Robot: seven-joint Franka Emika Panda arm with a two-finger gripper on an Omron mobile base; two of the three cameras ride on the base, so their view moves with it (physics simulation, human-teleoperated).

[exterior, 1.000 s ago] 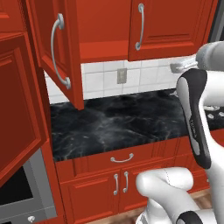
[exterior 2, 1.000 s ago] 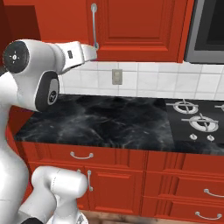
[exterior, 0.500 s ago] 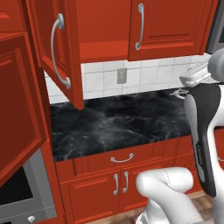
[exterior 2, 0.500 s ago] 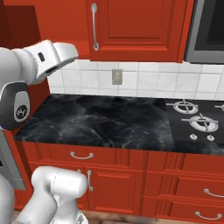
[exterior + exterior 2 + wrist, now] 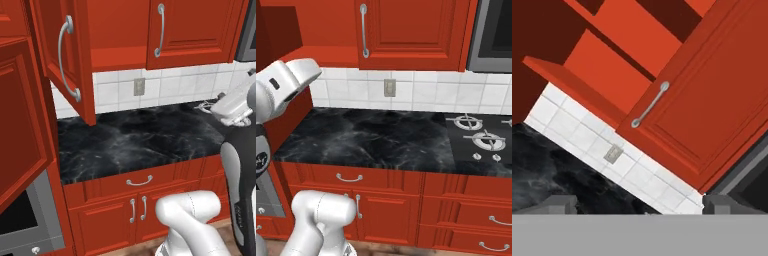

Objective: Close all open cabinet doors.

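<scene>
In the left base view, one red upper cabinet door [image 5: 60,55] stands swung out toward me, its silver bar handle [image 5: 66,59] facing left, and the open red shelf space [image 5: 117,35] shows behind it. At the far left a second, larger red door [image 5: 20,125] also stands open. The upper door to the right [image 5: 200,25] is shut flat; it appears again in the right base view [image 5: 411,30] and in the hand view [image 5: 712,100]. My gripper [image 5: 641,207] is open, its fingertips [image 5: 557,202] wide apart with nothing between them, well back from the cabinets and facing the shut door.
A black marble counter [image 5: 135,140] runs under the cabinets, with red drawers and lower doors [image 5: 137,210] below. A gas hob [image 5: 481,140] lies at the counter's right, under a grey appliance [image 5: 496,35]. An oven [image 5: 25,220] sits low at the left. A wall outlet [image 5: 389,87] is in the tiles.
My arm has drawn back from the cabinets toward the base, to the right edge of the left base view and the left edge of the right base view. The doors have not moved.
</scene>
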